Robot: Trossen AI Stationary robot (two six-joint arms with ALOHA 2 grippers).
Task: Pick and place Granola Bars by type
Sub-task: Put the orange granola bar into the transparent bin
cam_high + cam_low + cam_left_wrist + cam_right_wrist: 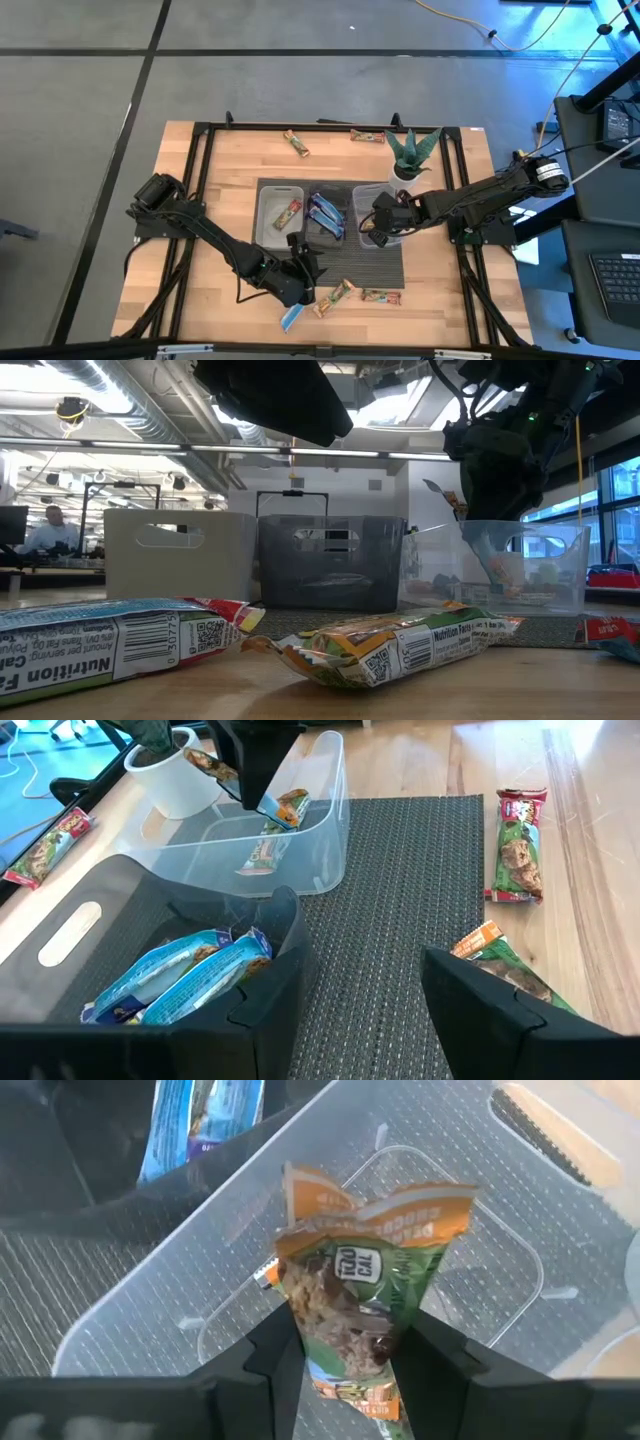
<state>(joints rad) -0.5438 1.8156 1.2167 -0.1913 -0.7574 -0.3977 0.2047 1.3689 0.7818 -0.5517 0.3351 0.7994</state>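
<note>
My right gripper [378,228] [350,1330] is shut on a green and orange granola bar [355,1295] over the clear right bin [366,192]. One more tan bar [262,855] lies on that bin's floor. The dark middle bin [325,235] holds blue bars [180,975], and the left bin [265,215] holds a tan bar [288,212]. My left gripper [305,262] [360,980] is open and touches nothing, above the mat at the middle bin's near wall. Loose bars lie flat on the table: a tan one [335,297], a red-ended one [381,296] and a blue one [292,318]. My right gripper pinches the green and orange bar between its two fingers [275,1360], around the bar's middle [345,1345]. The fingers come from above, slanting down. The bar is lifted clear, its crimped free end [288,810] sticking out past the fingertips over the right bin's opening.
A potted plant in a white pot [410,155] stands right behind the right bin. Two more bars [295,143] [367,136] lie near the table's far edge. A dark woven mat [420,890] lies under the bins. The black frame rails [200,200] run along the table's sides.
</note>
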